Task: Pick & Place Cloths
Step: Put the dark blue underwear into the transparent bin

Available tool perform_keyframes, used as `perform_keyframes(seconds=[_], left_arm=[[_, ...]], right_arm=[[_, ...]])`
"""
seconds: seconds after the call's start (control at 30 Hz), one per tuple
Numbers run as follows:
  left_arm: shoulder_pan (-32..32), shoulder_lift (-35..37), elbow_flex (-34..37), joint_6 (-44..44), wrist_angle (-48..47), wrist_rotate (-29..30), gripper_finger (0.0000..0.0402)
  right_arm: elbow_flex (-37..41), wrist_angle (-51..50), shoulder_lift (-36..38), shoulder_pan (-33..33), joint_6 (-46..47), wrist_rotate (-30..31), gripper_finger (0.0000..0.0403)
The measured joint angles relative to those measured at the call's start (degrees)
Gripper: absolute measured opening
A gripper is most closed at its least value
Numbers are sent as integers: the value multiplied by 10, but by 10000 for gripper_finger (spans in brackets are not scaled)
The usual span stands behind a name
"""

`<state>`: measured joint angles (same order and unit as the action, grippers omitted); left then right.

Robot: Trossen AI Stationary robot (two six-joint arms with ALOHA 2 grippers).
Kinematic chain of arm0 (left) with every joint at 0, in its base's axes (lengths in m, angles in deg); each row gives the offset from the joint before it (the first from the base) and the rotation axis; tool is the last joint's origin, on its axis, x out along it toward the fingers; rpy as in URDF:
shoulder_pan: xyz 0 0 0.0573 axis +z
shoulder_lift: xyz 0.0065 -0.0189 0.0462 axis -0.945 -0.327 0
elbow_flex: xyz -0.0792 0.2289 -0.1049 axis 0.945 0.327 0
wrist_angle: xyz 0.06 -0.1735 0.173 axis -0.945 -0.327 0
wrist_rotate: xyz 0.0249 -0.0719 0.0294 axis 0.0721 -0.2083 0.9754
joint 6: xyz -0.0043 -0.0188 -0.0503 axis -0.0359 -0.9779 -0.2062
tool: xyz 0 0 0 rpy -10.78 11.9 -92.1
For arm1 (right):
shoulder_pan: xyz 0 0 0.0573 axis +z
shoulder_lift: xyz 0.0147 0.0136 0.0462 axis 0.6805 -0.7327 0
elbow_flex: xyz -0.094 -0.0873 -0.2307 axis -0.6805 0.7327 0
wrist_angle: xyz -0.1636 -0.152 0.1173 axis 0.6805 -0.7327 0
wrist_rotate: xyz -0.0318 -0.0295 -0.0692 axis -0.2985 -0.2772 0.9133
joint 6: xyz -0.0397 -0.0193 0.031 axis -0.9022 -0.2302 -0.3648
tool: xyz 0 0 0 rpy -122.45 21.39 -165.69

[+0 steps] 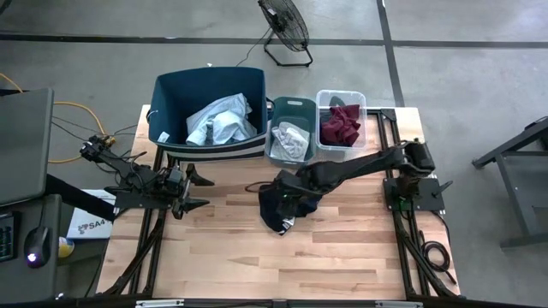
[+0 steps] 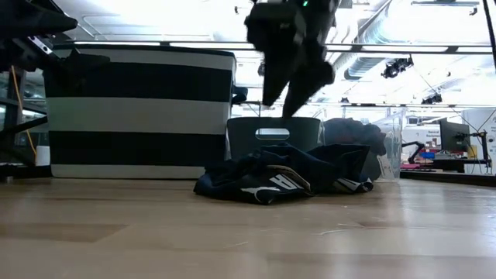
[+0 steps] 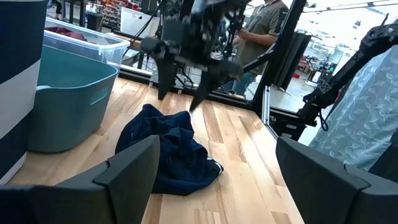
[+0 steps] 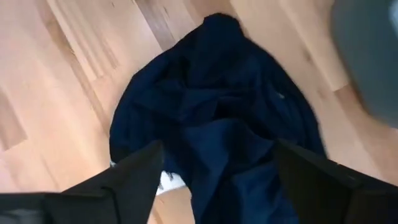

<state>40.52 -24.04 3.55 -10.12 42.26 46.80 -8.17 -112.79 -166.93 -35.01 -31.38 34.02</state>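
Observation:
A navy cloth [image 1: 281, 212] lies crumpled on the table in front of the bins, with a white mark showing in its folds [image 2: 279, 182]. My right gripper [image 2: 280, 105] hangs open just above it, fingers pointing down and clear of the fabric; in its wrist view [image 4: 217, 149] the cloth [image 4: 211, 112] fills the space between the fingers. My left gripper [image 1: 204, 189] waits open near the table's left side, facing the cloth [image 3: 168, 149]. A pale blue-white shirt [image 1: 221, 124] sits in the large bin, a grey-white cloth [image 1: 289, 141] in the teal bin, and a maroon cloth [image 1: 340, 125] in the clear bin.
Three bins stand along the far edge: a large dark striped bin [image 1: 171, 94], a teal bin [image 1: 291, 106] and a clear bin [image 1: 360, 98]. Bare wood spreads toward the near edge [image 1: 282, 265]. A person [image 3: 267, 25] stands beyond the table. A floor fan [image 1: 284, 26] stands behind the table.

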Motion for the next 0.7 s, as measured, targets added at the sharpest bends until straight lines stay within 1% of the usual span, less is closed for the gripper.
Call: perform_keyframes(seconds=[0.1, 0.17, 0.3, 0.43, 0.57, 0.7], left_arm=[[0, 0, 0, 0, 0, 0, 316], [0, 0, 0, 0, 0, 0, 316], [0, 0, 0, 0, 0, 0, 316], [0, 0, 0, 0, 0, 0, 316], [0, 0, 0, 0, 0, 0, 316], [0, 0, 0, 0, -1, 0, 316]], right_arm=[[0, 9, -31, -1, 11, 2, 315], [0, 8, -53, -4, 37, 11, 327], [0, 8, -94, -10, 91, 13, 334], [0, 8, -128, -17, 142, 7, 329], [-2, 10, -151, -21, 178, -18, 319], [-3, 10, -167, -21, 202, -43, 288]])
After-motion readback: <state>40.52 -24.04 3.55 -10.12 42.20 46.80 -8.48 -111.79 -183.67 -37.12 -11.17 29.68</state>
